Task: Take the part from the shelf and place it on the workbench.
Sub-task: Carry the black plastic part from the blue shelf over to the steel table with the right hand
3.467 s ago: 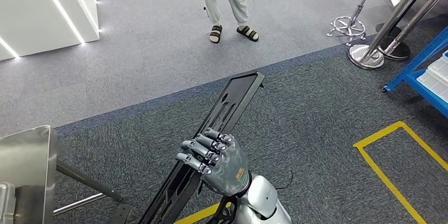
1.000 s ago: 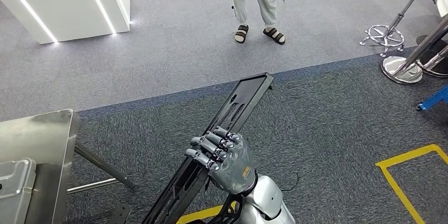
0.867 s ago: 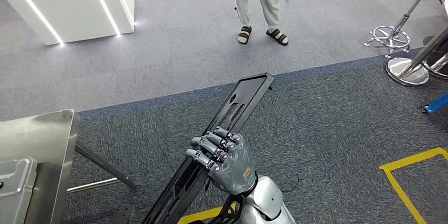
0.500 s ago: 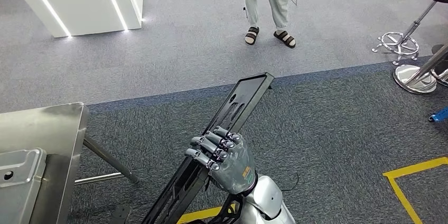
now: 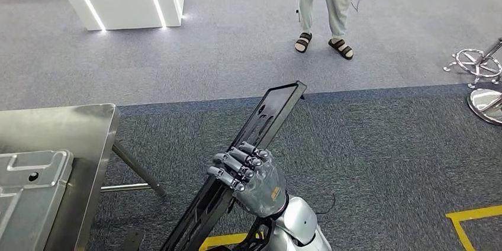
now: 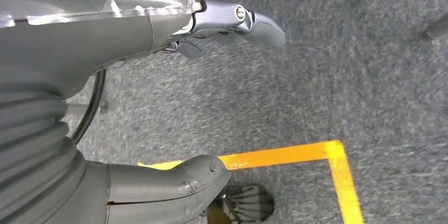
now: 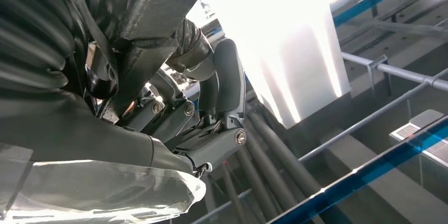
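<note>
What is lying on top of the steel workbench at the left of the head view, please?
A grey cast metal panel lies flat on the workbench, which shows bare steel beyond it. The frame edge cuts off the rest. The black part is not there yet; the right hand holds it.

Robotics lab, steel workbench [image 5: 65,124], floor tape [image 5: 473,215]
</note>
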Robot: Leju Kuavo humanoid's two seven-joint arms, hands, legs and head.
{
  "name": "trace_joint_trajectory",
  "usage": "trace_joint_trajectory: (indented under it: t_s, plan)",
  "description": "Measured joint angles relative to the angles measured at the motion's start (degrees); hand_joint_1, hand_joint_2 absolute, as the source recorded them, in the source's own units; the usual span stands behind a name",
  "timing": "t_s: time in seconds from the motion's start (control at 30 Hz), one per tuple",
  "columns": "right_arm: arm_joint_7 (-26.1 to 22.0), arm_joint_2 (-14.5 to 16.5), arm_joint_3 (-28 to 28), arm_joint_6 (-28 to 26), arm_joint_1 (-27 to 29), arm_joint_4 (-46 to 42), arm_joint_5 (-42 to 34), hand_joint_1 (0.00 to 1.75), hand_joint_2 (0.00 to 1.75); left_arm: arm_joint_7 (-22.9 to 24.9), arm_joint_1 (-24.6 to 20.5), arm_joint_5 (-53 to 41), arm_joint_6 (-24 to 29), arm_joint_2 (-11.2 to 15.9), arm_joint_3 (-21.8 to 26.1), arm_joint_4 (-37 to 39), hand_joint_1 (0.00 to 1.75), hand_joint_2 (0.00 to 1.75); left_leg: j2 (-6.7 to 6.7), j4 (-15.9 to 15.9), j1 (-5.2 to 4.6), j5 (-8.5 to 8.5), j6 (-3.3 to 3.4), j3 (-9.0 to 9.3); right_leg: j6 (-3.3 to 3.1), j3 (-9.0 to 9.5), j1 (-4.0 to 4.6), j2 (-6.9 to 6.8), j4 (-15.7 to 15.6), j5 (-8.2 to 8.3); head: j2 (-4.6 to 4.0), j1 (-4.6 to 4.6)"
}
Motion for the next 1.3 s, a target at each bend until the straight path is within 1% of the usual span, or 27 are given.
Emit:
trace_joint_trajectory:
  t_s: [0.03, 0.1, 0.13, 0.2, 0.23, 0.27, 0.3, 0.37, 0.43, 0.47, 0.53, 0.6, 0.63, 0.7, 0.73, 0.77, 0.8, 0.83, 0.87, 0.93, 1.0, 1.07, 1.13, 1.2, 1.23, 1.27, 1.3]
  plan:
    - [0.0, 0.0, 0.0, 0.0, 0.0, 0.0, 0.0, 1.75, 1.75, 0.0, 0.1, 0.0, 0.0, 0.0, 0.0, 0.0, 0.00, 1.75, -0.34, -0.3, 0.17, 0.10, -0.41, -0.05, -0.32, 0.15, -0.02, -0.54, -0.2, 0.11, 0.01, -0.01]
    - [0.0, 0.1, 0.0, 0.0, 0.0, 0.0, 0.0, 1.75, 1.75, 0.0, 0.1, 0.0, 0.0, 0.0, 0.0, 0.0, 0.00, 1.75, 0.88, 1.1, 0.30, -0.88, -0.97, -0.67, -1.06, 0.75, -0.23, -1.57, -1.2, 0.48, 0.01, -0.02]
    - [0.0, 0.1, 0.0, 0.0, 0.0, 0.0, 0.0, 1.75, 1.75, 0.0, 0.0, 0.0, 0.0, -0.1, 0.0, 0.0, 0.00, 1.75, 2.15, 3.4, 0.37, -2.22, -1.24, -1.75, -1.36, 1.02, -0.35, -2.13, -1.6, 0.63, 0.01, -0.03]
    - [0.0, 0.1, 0.0, 0.0, 0.0, 0.0, 0.0, 1.75, 1.75, 0.0, -0.1, -0.2, 0.0, -0.1, 0.0, 0.0, 0.00, 1.75, 4.44, 11.0, 0.55, -5.77, -1.85, -5.39, -1.65, 1.18, -0.16, -3.10, -1.9, 0.64, 0.00, -0.03]
    - [0.0, 0.1, 0.0, 0.0, 0.1, 0.0, 0.0, 1.75, 1.75, 0.0, -0.1, -0.3, 0.0, -0.1, 0.0, 0.0, 0.00, 1.75, 4.85, 14.2, 0.62, -6.82, -2.10, -7.03, -1.69, 1.18, -0.08, -3.52, -1.8, 0.59, 0.00, -0.04]
    - [0.0, 0.1, 0.0, 0.0, 0.1, 0.0, 0.0, 1.75, 1.75, 0.0, 0.0, -0.4, 0.0, -0.1, 0.0, 0.0, 0.00, 1.75, 4.99, 15.6, 0.66, -6.83, -2.24, -7.79, -1.72, 1.19, 0.01, -3.83, -1.8, 0.53, 0.00, -0.03]
    - [0.0, 0.1, 0.0, 0.0, 0.1, 0.0, 0.0, 1.75, 1.75, 0.0, 0.1, -0.4, 0.0, -0.1, 0.0, 0.0, 0.00, 1.75, 5.02, 14.7, 0.67, -5.73, -2.26, -7.37, -1.70, 1.23, 0.09, -4.05, -1.8, 0.46, 0.00, -0.04]
    - [0.0, 0.1, 0.0, 0.0, 0.0, 0.0, 0.0, 1.75, 1.75, 0.1, 0.1, -0.5, 0.0, -0.1, 0.0, 0.0, 0.00, 1.75, 5.18, 7.2, 0.55, -1.96, -1.89, -3.56, -1.55, 1.40, 0.20, -4.28, -1.6, 0.26, 0.00, -0.04]
    - [0.0, 0.1, 0.0, 0.0, 0.0, 0.0, 0.1, 1.75, 1.75, 0.1, -0.1, -0.6, 0.0, -0.1, 0.0, 0.0, 0.00, 1.75, 5.43, 0.7, 0.17, 0.11, -1.13, -0.22, -1.16, 1.45, 0.38, -4.44, -1.4, 0.05, 0.00, -0.04]
    - [0.0, 0.1, 0.0, 0.0, 0.0, 0.0, 0.2, 1.75, 1.75, 0.1, -0.1, -0.6, 0.0, -0.1, 0.0, 0.0, 0.00, 1.75, 5.46, -0.6, -0.05, 0.24, -0.71, 0.39, -0.89, 1.41, 0.42, -4.52, -1.4, 0.00, 0.00, -0.04]
    - [0.0, 0.1, 0.0, 0.0, 0.0, 0.0, 0.5, 1.75, 1.75, 0.1, -0.2, -0.6, 0.0, -0.1, 0.0, 0.0, 0.00, 1.75, 5.03, -1.0, -0.16, 0.46, 0.09, 0.47, -0.22, 1.39, 0.41, -4.87, -1.5, -0.03, 0.01, -0.03]
    - [0.0, 0.1, 0.0, 0.0, 0.0, 0.0, 0.7, 1.75, 1.75, 0.1, -0.2, -0.6, 0.0, -0.1, 0.0, 0.0, 0.00, 1.75, 4.53, -1.7, 0.02, 0.91, 0.86, 0.85, 0.36, 1.08, 0.29, -4.70, -0.3, -1.09, 0.01, -0.02]
    - [0.0, 0.1, 0.0, 0.0, 0.0, 0.0, 0.8, 1.75, 1.75, 0.1, -0.3, -0.6, 0.0, -0.1, 0.0, 0.0, 0.00, 1.75, 4.31, -2.0, 0.16, 1.10, 1.20, 1.04, 0.55, 0.18, 0.21, -4.33, 1.9, -2.49, 0.01, -0.01]
    - [0.0, 0.1, -0.1, 0.0, 0.0, 0.0, 0.8, 1.75, 1.75, 0.1, -0.3, -0.6, 0.0, -0.1, 0.0, 0.0, 0.00, 1.75, 3.79, -2.1, 0.11, 1.15, 1.55, 0.99, 0.78, -3.36, -0.07, -3.46, 9.3, -6.33, 0.01, -0.02]
    - [0.0, 0.1, -0.1, 0.0, 0.0, 0.0, 0.8, 1.75, 1.75, 0.1, -0.3, -0.6, 0.0, -0.1, 0.0, 0.0, 0.00, 1.75, 3.44, -2.1, 0.08, 1.12, 1.59, 0.91, 0.90, -5.16, -0.17, -3.28, 12.8, -7.63, 0.01, -0.03]
    - [0.0, 0.1, -0.2, 0.0, 0.0, 0.0, 0.8, 1.75, 1.75, 0.2, -0.3, -0.6, 0.0, -0.1, 0.0, 0.0, 0.00, 1.75, 2.98, -2.0, 0.06, 1.08, 1.59, 0.85, 1.01, -6.25, -0.29, -3.20, 14.7, -7.88, 0.00, -0.03]
    - [0.0, 0.1, -0.2, 0.0, 0.0, 0.0, 0.8, 1.75, 1.75, 0.2, -0.3, -0.6, 0.0, -0.1, 0.0, 0.0, 0.00, 1.75, 2.45, -1.8, 0.05, 1.04, 1.53, 0.81, 1.07, -6.21, -0.42, -3.14, 14.4, -6.93, 0.00, -0.02]
    - [0.0, 0.1, -0.2, 0.0, 0.0, 0.0, 0.8, 1.75, 1.75, 0.2, -0.3, -0.6, 0.0, -0.1, 0.0, 0.0, 0.00, 1.75, 1.84, -1.6, 0.06, 0.95, 1.41, 0.80, 1.07, -5.10, -0.56, -2.94, 12.0, -5.05, 0.00, -0.02]
    - [0.0, 0.1, -0.2, 0.0, 0.0, 0.0, 0.7, 1.75, 1.75, 0.2, -0.3, -0.6, 0.0, -0.1, 0.0, 0.0, 0.00, 1.75, 1.18, -1.3, 0.09, 0.81, 1.23, 0.76, 0.99, -3.21, -0.70, -2.25, 8.0, -2.79, 0.00, -0.02]
    - [0.0, 0.1, -0.2, 0.0, 0.1, 0.0, 0.7, 1.75, 1.75, 0.2, -0.3, -0.6, 0.1, -0.3, 0.0, 0.0, 0.00, 1.75, 0.02, -0.6, 0.01, 0.52, 0.67, 0.40, 0.81, -0.16, -0.84, -0.29, 1.5, -0.31, 0.00, -0.02]
    - [0.0, 0.1, -0.2, 0.0, 0.1, 0.0, 0.6, 1.75, 1.75, 0.2, -0.3, -0.6, 0.1, -0.4, 0.0, 0.0, 0.00, 1.75, -0.85, -0.3, 0.12, 0.49, -0.07, -0.10, 0.53, 0.50, -0.60, 0.39, -0.2, -0.21, 0.00, -0.02]
    - [0.0, 0.1, -0.2, 0.0, 0.0, 0.0, 0.5, 1.75, 1.75, 0.2, -0.2, -0.5, 0.2, -0.3, 0.0, 0.0, 0.00, 1.75, -1.26, -0.2, 0.42, 0.50, -0.80, -0.43, -0.12, 0.65, -0.52, -0.74, -0.6, 0.07, 0.00, -0.03]
    - [0.0, 0.2, -0.2, 0.0, 0.0, 0.0, 0.5, 1.75, 1.75, 0.2, -0.2, -0.5, 0.2, -0.3, 0.0, 0.1, 0.00, 1.75, 0.79, 2.3, 0.39, -1.03, -1.26, -1.70, -0.98, 1.07, -0.66, -2.12, -1.3, 0.36, 0.00, -0.03]
    - [0.0, 0.2, -0.2, 0.0, 0.1, 0.0, 0.5, 1.75, 1.75, 0.2, -0.3, -0.5, 0.2, -0.4, 0.0, 0.1, 0.00, 1.75, 3.68, 9.0, 0.36, -4.40, -1.56, -5.01, -1.56, 1.27, -0.44, -3.58, -1.6, 0.36, 0.00, -0.04]
    - [0.0, 0.2, -0.2, 0.0, 0.1, 0.0, 0.5, 1.75, 1.75, 0.2, -0.4, -0.5, 0.2, -0.4, 0.0, 0.1, 0.00, 1.75, 4.35, 12.6, 0.42, -5.80, -1.72, -6.86, -1.68, 1.27, -0.29, -4.33, -1.5, 0.29, 0.00, -0.03]
    - [0.0, 0.2, -0.2, 0.0, 0.1, 0.0, 0.5, 1.75, 1.75, 0.2, -0.3, -0.5, 0.2, -0.4, 0.0, 0.1, 0.00, 1.75, 4.69, 14.9, 0.48, -6.34, -1.85, -8.05, -1.71, 1.28, -0.18, -5.03, -1.5, 0.19, 0.00, -0.03]
    - [0.0, 0.2, -0.2, 0.0, 0.1, 0.0, 0.5, 1.75, 1.75, 0.3, -0.2, -0.5, 0.2, -0.4, 0.0, 0.1, 0.00, 1.75, 4.91, 15.2, 0.51, -5.84, -1.93, -8.21, -1.67, 1.31, -0.12, -5.70, -1.5, 0.09, 0.00, -0.03]
